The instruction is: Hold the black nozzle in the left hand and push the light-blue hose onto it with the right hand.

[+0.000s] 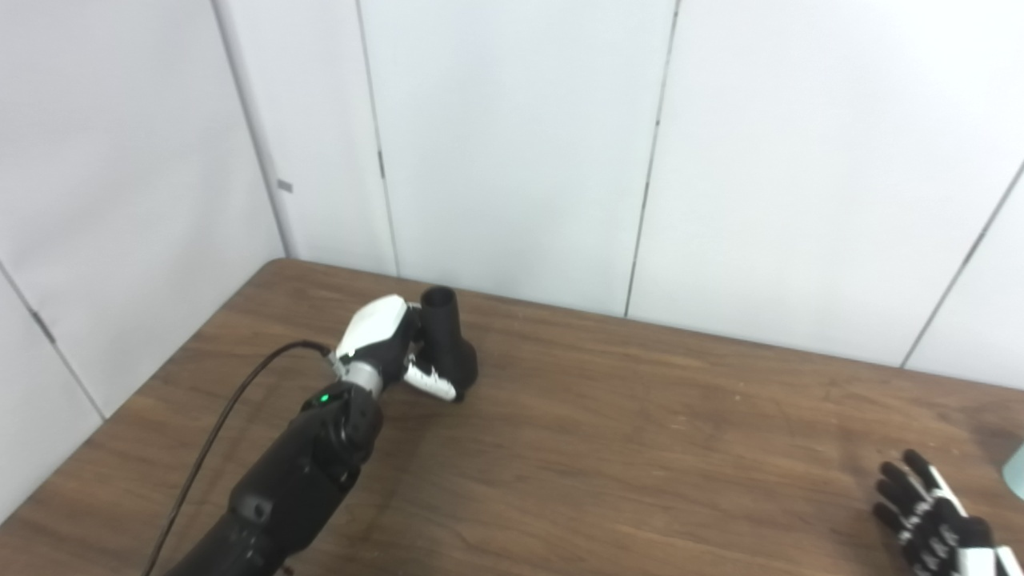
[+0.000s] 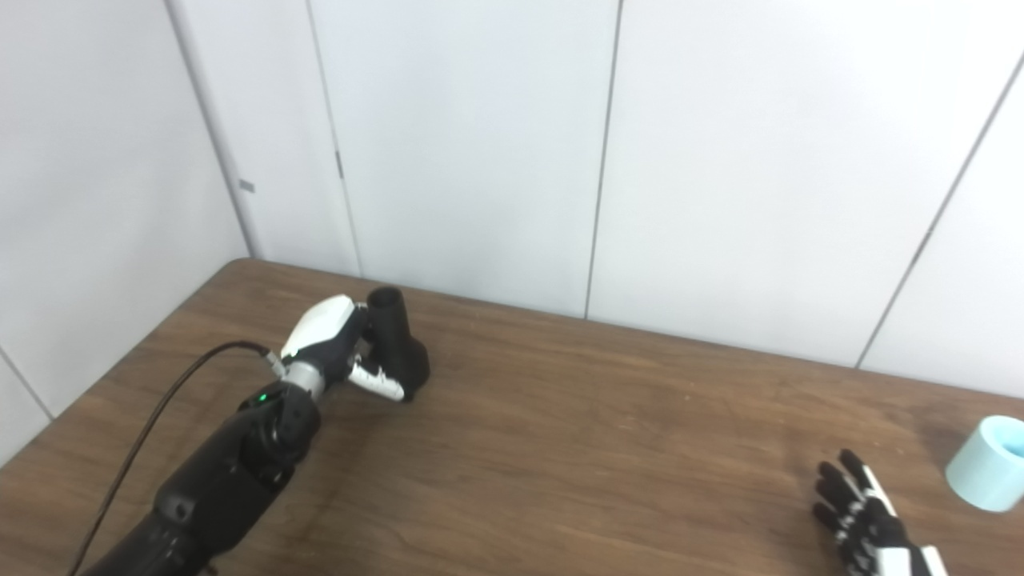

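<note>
Two hands show over a brown wood-grain surface [image 2: 576,448] that runs up to pale wall panels [image 2: 480,144] at the far side. The left hand [image 1: 382,344], white-backed with black fingers, sits at the far left of the surface at the end of a black forearm; a green light glows at the wrist, and a black cable [image 1: 216,432] arcs away from the arm toward the near left edge. Its fingers [image 1: 432,382] are wrapped around the black nozzle [image 1: 448,344], with one white-tipped finger crossing the front of the wider lower body. The nozzle stands roughly upright, tilted a little, its narrow round open end pointing up and toward the far wall, its broader base low against the surface; whether the base touches the wood or is just lifted cannot be told.

Well apart from this, at the near right corner, the right hand [image 2: 868,516] comes in from the bottom edge, palm facing left over the surface, its black fingers [image 2: 836,488] spread apart and holding nothing. The light-blue hose [image 2: 988,464] stands at the far right edge of the surface, just beyond and to the right of the right hand, not touching it. It is a short upright cylinder, its open mouth facing up, only its right edge cut off by the frame. In the left eye view only a sliver of it shows at the right border.
</note>
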You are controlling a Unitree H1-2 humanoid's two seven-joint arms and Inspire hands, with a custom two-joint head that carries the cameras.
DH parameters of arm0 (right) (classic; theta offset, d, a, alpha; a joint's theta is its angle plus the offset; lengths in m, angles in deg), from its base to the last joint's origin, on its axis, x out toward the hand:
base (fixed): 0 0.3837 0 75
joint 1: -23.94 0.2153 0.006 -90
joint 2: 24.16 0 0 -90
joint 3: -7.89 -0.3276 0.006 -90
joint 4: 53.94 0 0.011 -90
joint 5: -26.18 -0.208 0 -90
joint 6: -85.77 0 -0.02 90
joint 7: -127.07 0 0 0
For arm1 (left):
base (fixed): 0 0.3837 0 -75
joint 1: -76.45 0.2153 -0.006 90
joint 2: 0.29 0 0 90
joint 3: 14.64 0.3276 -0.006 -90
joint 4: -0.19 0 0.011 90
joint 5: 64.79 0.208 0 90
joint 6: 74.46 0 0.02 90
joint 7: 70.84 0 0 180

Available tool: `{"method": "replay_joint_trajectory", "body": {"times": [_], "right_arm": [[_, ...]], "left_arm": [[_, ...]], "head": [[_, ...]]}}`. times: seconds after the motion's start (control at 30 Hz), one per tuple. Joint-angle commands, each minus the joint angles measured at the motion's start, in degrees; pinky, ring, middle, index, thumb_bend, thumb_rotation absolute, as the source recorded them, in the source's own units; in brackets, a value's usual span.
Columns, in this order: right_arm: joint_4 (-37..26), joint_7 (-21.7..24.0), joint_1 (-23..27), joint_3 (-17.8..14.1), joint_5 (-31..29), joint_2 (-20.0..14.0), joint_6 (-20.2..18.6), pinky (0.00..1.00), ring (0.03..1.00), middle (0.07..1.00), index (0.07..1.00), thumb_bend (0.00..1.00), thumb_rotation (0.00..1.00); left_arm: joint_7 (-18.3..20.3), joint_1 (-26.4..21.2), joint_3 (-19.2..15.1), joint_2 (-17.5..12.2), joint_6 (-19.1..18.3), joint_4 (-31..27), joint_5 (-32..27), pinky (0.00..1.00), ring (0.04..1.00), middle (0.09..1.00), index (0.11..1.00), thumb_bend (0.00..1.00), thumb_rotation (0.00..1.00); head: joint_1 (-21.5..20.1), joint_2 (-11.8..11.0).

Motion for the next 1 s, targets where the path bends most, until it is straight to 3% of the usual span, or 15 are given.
{"method": "replay_joint_trajectory", "body": {"times": [0.0,0.3,0.53,0.57,0.97], "right_arm": [[-2.2,-0.1,1.0,0.0,0.1,0.1,0.2,0.91,0.943,0.926,0.974,0.63,1.0],[-4.9,-0.5,1.2,0.6,0.0,0.7,-2.3,0.93,0.96,0.931,0.994,0.62,1.0],[-6.7,-0.5,0.9,0.9,0.2,1.2,-3.5,0.94,0.968,0.937,1.0,0.6,1.0],[-6.9,-0.6,0.8,0.9,0.2,1.3,-3.6,0.94,0.969,0.937,1.0,0.6,1.0],[-8.3,-1.1,1.0,1.1,0.6,1.9,-4.9,0.96,0.978,0.942,1.0,0.58,1.0]], "left_arm": [[2.1,0.0,0.5,-0.1,-0.2,-1.1,0.4,1.0,0.71,0.559,0.444,0.51,0.0],[6.5,1.6,1.3,1.0,-4.1,-9.6,3.5,1.0,0.717,0.559,0.443,0.51,0.0],[11.2,3.4,1.2,2.7,-4.4,-13.6,7.0,1.0,0.736,0.498,0.481,0.52,0.0],[11.6,3.7,1.2,2.9,-4.4,-14.0,7.2,1.0,0.735,0.529,0.463,0.52,0.0],[10.2,7.5,3.4,6.6,-3.0,-18.3,10.7,1.0,0.673,0.549,0.448,0.51,0.0]], "head": [[-0.2,0.2],[-2.3,1.9],[-3.5,2.9],[-3.7,3.1],[-5.2,4.4]]}}
